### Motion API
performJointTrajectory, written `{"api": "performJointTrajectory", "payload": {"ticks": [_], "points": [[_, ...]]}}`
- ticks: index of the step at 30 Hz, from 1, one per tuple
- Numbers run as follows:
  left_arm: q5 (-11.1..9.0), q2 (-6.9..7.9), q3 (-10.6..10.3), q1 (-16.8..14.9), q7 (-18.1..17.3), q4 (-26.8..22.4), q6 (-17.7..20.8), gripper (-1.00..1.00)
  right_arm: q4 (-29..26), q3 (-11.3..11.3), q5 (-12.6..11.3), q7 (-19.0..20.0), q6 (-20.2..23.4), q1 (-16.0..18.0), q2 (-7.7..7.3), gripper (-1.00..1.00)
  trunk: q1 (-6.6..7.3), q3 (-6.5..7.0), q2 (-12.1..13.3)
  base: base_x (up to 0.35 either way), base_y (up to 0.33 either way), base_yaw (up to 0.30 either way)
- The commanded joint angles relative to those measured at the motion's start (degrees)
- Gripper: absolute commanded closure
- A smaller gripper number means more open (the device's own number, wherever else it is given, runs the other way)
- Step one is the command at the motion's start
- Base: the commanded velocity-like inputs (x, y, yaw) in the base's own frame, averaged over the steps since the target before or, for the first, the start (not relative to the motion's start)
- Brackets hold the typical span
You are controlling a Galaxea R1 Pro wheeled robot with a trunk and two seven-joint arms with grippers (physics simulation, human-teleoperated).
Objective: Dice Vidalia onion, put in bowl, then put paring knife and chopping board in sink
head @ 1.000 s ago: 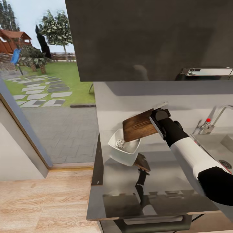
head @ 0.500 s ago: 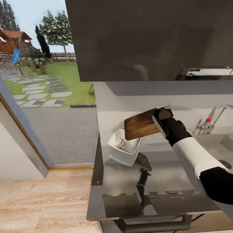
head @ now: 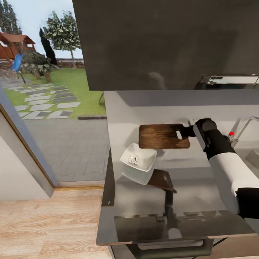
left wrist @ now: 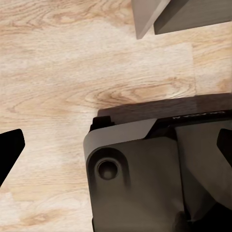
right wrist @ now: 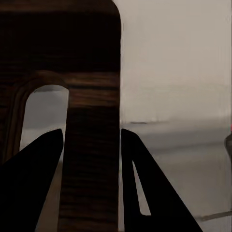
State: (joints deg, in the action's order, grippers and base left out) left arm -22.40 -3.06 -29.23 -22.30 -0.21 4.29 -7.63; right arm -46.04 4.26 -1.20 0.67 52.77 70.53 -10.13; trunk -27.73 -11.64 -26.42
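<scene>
Board (head: 161,136) held level above the countertop (head: 187,201).
Head view: right arm outstretched, gripper (head: 187,131) pinching its slotted end; one bowl (head: 138,158) of dice below. Right wrist: fingers (right wrist: 140,188) clamp the board (right wrist: 92,140). Left wrist: fingertips apart over floor (left wrist: 72,72).

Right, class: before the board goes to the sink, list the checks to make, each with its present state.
1. Right gripper shut on the board, at its slot end: ok.
2. Diced onion in the bowl: ok.
3. Board held level and above the bowl: ok.
4. Sink beside the right arm: ok.
5. Knife's place: cannot tell.
6. Left gripper free: ok.
</scene>
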Motion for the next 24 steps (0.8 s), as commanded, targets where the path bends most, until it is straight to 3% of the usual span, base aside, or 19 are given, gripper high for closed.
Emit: {"api": "performJointTrajectory", "payload": {"ticks": [1,10,20,24], "points": [[-0.39,-0.07,-0.48,-0.11,-0.04,0.28,-0.43,-1.00,0.87,0.18,0.04,0.70,-0.58,0.02,-0.34,1.00,-0.03,-0.10,-0.11,0.000,0.000,0.000],[-0.37,-0.11,-0.48,-0.11,-0.06,0.28,-0.54,-1.00,11.38,0.38,0.22,2.11,-11.43,-0.11,-0.65,1.00,-0.03,-0.10,-0.11,0.000,0.000,0.000],[-0.40,-0.07,-0.48,-0.10,-0.02,0.25,-0.63,-1.00,12.77,0.41,0.17,2.19,-13.80,-0.23,-0.65,1.00,-0.03,-0.10,-0.11,-0.089,0.000,0.000],[-0.44,-0.10,-0.48,-0.11,0.02,0.21,-0.65,-1.00,15.22,0.40,0.20,2.19,-17.55,-0.37,-0.79,1.00,-0.03,-0.10,-0.11,-0.219,0.000,0.000]]}}
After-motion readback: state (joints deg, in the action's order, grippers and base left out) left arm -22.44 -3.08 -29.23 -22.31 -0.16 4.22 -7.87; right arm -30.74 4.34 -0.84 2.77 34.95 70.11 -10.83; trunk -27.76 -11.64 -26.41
